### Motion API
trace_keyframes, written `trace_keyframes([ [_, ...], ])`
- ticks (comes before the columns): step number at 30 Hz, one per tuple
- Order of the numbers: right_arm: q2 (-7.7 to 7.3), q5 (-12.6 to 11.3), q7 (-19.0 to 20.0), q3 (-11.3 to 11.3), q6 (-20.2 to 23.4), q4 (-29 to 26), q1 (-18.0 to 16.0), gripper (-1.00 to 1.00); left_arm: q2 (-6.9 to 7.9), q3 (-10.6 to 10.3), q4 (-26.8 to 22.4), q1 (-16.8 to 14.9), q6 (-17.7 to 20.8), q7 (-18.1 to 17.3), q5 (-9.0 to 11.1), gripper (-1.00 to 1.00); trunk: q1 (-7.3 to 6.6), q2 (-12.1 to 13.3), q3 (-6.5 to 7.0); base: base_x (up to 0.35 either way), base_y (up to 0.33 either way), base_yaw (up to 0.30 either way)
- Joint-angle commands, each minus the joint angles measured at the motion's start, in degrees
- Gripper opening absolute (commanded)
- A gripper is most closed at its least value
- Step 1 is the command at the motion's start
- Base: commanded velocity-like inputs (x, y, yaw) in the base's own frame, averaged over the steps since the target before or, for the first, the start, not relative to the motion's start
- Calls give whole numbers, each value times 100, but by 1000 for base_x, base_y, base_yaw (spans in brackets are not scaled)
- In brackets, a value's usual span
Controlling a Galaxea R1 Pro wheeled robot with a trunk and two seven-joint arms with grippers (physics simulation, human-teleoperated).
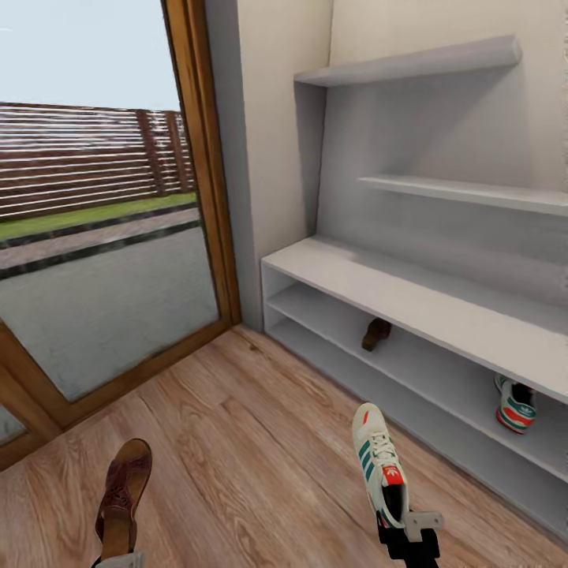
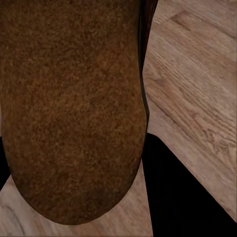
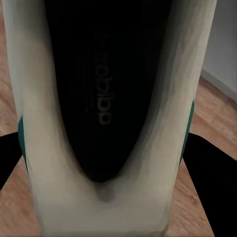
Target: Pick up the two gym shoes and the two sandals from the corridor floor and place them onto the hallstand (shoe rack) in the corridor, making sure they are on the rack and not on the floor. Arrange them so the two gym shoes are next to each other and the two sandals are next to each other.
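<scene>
Head view shows us mid-carry toward the hallstand [image 1: 442, 308], whose shelves hold one sandal [image 1: 376, 334] and one gym shoe [image 1: 514, 404]: right tool [image 1: 410, 540] clamped on the second gym shoe [image 1: 380, 465], left tool apparently clamped on the second sandal [image 1: 122, 497], each next needing its mate's shelf.

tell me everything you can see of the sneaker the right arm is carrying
The gym shoe is cream-white with laces, green side stripes and a red-orange tongue patch. It is held at its heel end by the right pincer, toe pointing away toward the hallstand, above the wood floor. In the right wrist view its dark insole shows printed lettering between pale walls.
</scene>
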Motion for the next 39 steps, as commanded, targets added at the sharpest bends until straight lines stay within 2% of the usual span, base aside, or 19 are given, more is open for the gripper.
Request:
trace_keyframes([
  [1, 0, 46, -59, 22, -10, 7, -5, -100, -5, 50, 4, -6, -21, -31, -68, -100, 0, -2, -2, 128, 318, -258],
  [39, 0, 46, -59, 22, -10, 7, -4, -100, -5, 50, 4, -6, -21, -31, -77, -100, 0, -2, 21, 75, 332, -258],
])
